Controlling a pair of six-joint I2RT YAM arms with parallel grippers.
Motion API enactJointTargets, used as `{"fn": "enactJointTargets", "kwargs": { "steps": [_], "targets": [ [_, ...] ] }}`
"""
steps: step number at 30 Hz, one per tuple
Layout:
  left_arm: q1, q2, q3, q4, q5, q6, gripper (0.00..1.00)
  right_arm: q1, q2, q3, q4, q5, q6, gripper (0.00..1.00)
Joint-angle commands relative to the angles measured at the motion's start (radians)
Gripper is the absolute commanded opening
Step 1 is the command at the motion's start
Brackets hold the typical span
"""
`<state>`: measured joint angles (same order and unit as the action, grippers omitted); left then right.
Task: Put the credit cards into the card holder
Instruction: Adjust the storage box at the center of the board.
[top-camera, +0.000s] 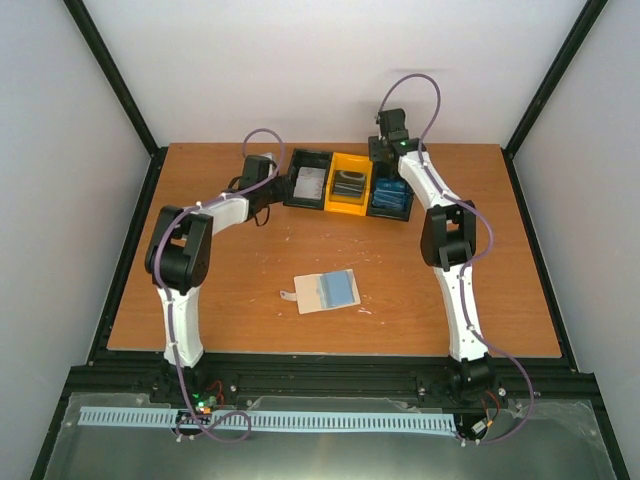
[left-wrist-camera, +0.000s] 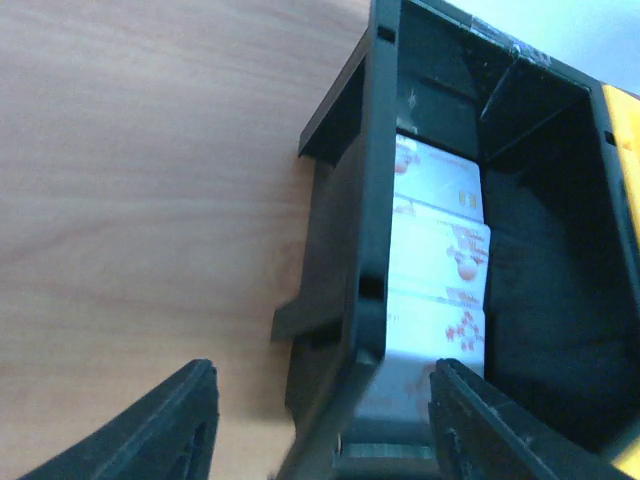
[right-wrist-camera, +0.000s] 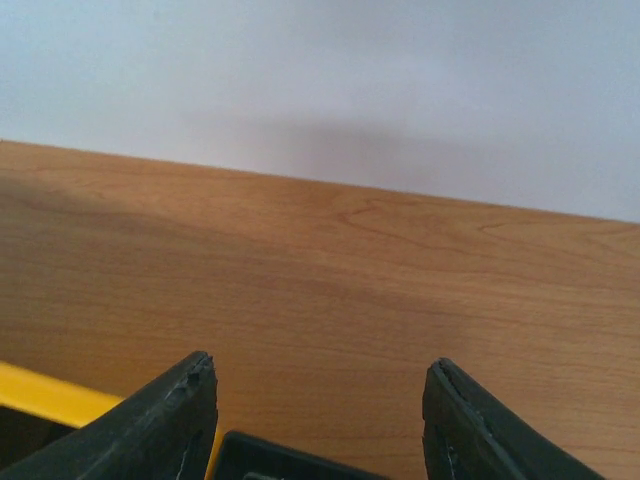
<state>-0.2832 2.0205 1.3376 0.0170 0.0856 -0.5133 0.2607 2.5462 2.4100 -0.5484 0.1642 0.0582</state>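
Cards in the tray, holder mid-counter, both sets of fingers spread.

The cream card holder (top-camera: 312, 294) lies flat at centre frame with a blue card (top-camera: 341, 288) on its right half and bare counter (top-camera: 230, 300) all round. Grey-white credit cards (left-wrist-camera: 440, 260) overlap in the tray (left-wrist-camera: 365, 180) at upper centre. The left gripper (left-wrist-camera: 320, 425), released, straddles the tray's outer wall. The right gripper (right-wrist-camera: 318, 415), released, hangs at its far edge.

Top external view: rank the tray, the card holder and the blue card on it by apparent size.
1. tray: clearly largest, three compartments wide.
2. card holder: bare cream shows left of the card.
3. blue card: lies on the holder and covers only part of it.
No near ties.
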Motion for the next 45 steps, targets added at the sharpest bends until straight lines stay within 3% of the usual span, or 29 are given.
{"fn": "enactJointTargets", "kwargs": {
  "steps": [1,9,15,25,29,38,45],
  "targets": [
    [0.006,0.103,0.143,-0.007,-0.022,0.091,0.53,0.007,-0.069,-0.055,0.007,-0.048,0.041,0.56],
    [0.005,0.154,0.175,0.005,0.019,0.169,0.15,0.006,-0.13,-0.114,-0.018,-0.108,-0.015,0.53],
    [0.005,0.116,0.115,0.006,0.063,0.235,0.02,0.01,-0.24,-0.231,-0.035,-0.309,-0.178,0.49],
    [-0.033,-0.054,-0.091,0.015,0.091,0.249,0.01,0.082,-0.466,-0.606,-0.094,-0.466,-0.564,0.49],
    [-0.064,-0.113,-0.176,0.027,0.08,0.221,0.01,0.138,-0.496,-0.696,-0.139,-0.416,-0.648,0.49],
    [-0.093,-0.215,-0.314,0.059,0.079,0.173,0.01,0.196,-0.449,-0.705,-0.123,-0.296,-0.712,0.47],
    [-0.093,-0.233,-0.333,0.054,0.077,0.18,0.01,0.214,-0.395,-0.687,-0.129,-0.27,-0.749,0.47]
  ]
}}
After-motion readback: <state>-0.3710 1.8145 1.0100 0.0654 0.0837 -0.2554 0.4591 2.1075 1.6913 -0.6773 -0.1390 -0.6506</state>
